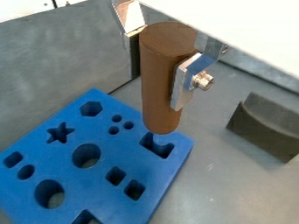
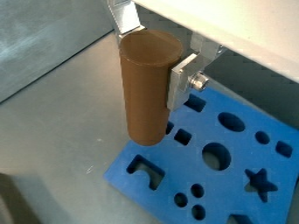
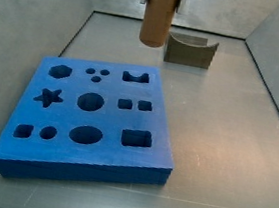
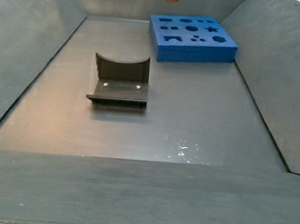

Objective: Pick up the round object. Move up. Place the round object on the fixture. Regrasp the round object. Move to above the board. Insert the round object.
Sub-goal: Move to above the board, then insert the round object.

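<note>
Brown-orange and long in the wrist views, the round object (image 1: 162, 83) filled the near field, hanging upright with its lower end free.
- Hand (image 1: 158, 48): clamped on the round object's upper part; one silver finger plate (image 1: 188, 77) lay flat against its side, the other plate (image 1: 126, 17) showed behind its top. Also seen in a wrist view (image 2: 152, 48).
- In a side view the round object (image 3: 160, 11) hung from the top edge, above the far end of the floor, clear of everything beneath it.
- Board (image 3: 91, 118): blue slab flat on the floor, cut with a star, a hexagon, circles, squares and ovals. Nothing sat in any hole. In a wrist view the round object's lower end appeared over the board's (image 1: 91, 157) edge near a notch-shaped cut-out; actual height above it could not be told.
- Fixture (image 3: 190, 50): dark olive-grey block with a U-shaped notch, standing on the floor beyond the board, apart from it, its notch empty. In a side view (image 4: 120, 82) it stood nearer the camera, with the board (image 4: 194, 37) well behind.
- Floor (image 4: 177, 136): dull grey metal, slightly reflective, bounded by sloping grey walls (image 4: 26, 65) on both sides.
</note>
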